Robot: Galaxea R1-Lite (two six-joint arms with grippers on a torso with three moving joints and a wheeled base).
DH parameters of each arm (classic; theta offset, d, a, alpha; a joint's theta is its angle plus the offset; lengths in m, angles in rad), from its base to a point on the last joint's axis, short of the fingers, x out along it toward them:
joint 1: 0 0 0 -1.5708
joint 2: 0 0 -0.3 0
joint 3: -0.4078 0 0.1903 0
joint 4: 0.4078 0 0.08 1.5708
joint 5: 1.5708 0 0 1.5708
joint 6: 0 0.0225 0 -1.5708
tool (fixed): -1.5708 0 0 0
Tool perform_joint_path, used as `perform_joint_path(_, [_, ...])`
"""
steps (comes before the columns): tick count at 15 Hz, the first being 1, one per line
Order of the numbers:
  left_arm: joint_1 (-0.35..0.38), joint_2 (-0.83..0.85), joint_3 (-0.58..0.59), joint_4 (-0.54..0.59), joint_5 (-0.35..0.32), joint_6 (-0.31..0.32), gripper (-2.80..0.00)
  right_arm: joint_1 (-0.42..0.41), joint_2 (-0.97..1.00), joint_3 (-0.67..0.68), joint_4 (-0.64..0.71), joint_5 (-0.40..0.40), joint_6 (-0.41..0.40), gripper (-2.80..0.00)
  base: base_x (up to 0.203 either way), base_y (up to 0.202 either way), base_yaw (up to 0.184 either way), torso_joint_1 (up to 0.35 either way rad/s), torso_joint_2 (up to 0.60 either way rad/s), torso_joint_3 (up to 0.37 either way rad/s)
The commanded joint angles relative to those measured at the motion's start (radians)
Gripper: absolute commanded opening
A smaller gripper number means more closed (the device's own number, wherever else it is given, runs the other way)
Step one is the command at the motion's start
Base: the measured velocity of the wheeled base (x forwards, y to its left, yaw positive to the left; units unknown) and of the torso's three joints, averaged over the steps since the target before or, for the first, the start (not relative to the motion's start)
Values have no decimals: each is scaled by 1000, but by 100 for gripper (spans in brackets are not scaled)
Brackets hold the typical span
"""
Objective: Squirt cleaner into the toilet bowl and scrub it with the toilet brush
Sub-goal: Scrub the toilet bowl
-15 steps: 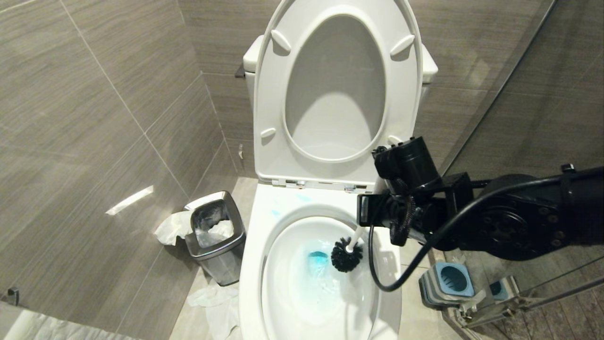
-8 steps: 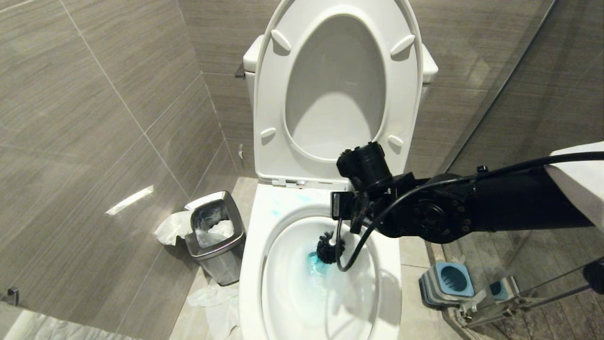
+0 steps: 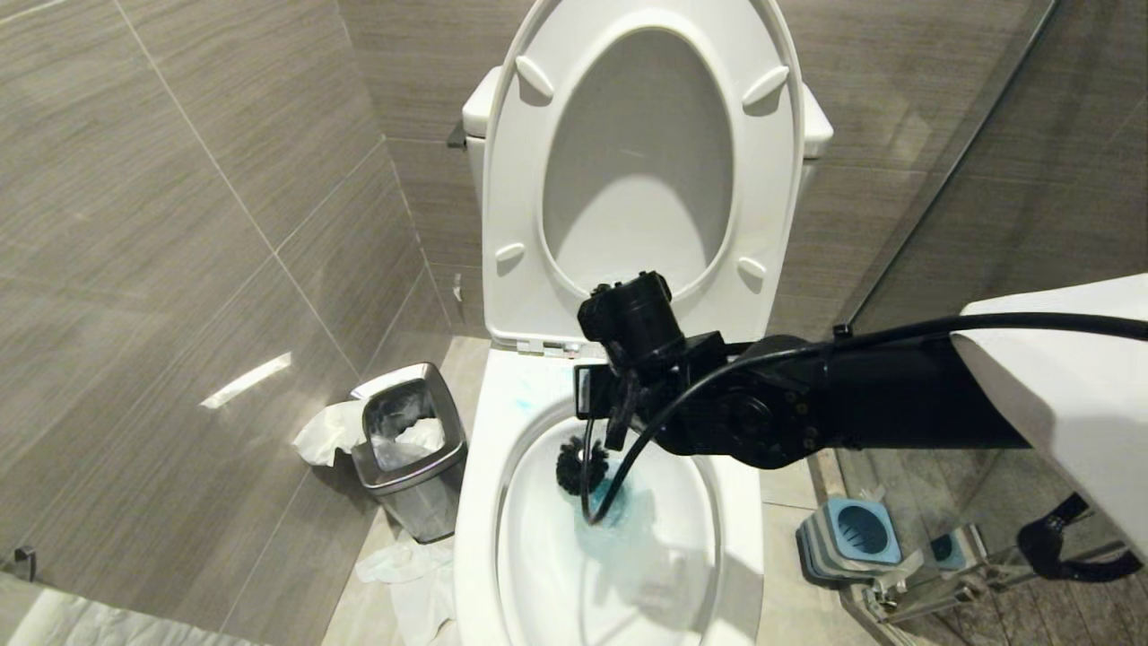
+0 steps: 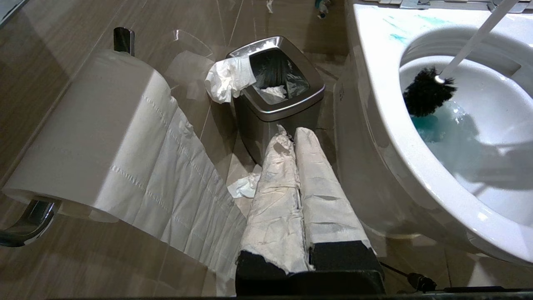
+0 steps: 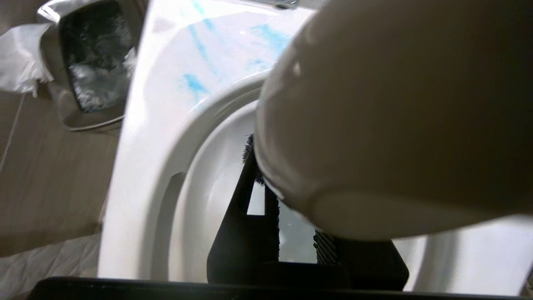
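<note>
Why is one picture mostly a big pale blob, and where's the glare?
Right wrist view: the slim white brush handle's rounded end sits too near the lens, out of focus. Head view: a bright streak glares on the grey wall tile; the arm's shadow falls in the white ceramic bowl.

Right gripper (image 3: 594,414) swung leftward over toilet bowl (image 3: 475,502); toilet brush (image 3: 581,467) head now in bowl's left side

My head camera looks down and forward from above onto the toilet bowl (image 3: 502,502), with the waste bin (image 3: 408,449) at its left. My left wrist camera sits higher than the bowl's rim, facing that same bin (image 4: 277,98) and the bowl's (image 4: 377,104) side. My right wrist camera hangs very close over the rim, and all three views share the bowl (image 5: 158,125).
</note>
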Motion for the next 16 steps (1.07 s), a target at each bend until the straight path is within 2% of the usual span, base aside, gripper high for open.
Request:
perform_joint_path(1, [0,1,0,0,0,0,-280,42,13,-6,-1,-2,4,-280,0,0,0,0,0,0])
perform_joint_path(5, [1,1,0,0,0,0,-280,126,-61,65,2,-5,10,-280,0,0,0,0,0,0])
perform_joint_path(11, [1,1,0,0,0,0,-280,239,-236,321,-2,-6,43,-280,0,0,0,0,0,0])
perform_joint_path(16, [1,1,0,0,0,0,-280,273,-442,566,-7,-7,71,-280,0,0,0,0,0,0])
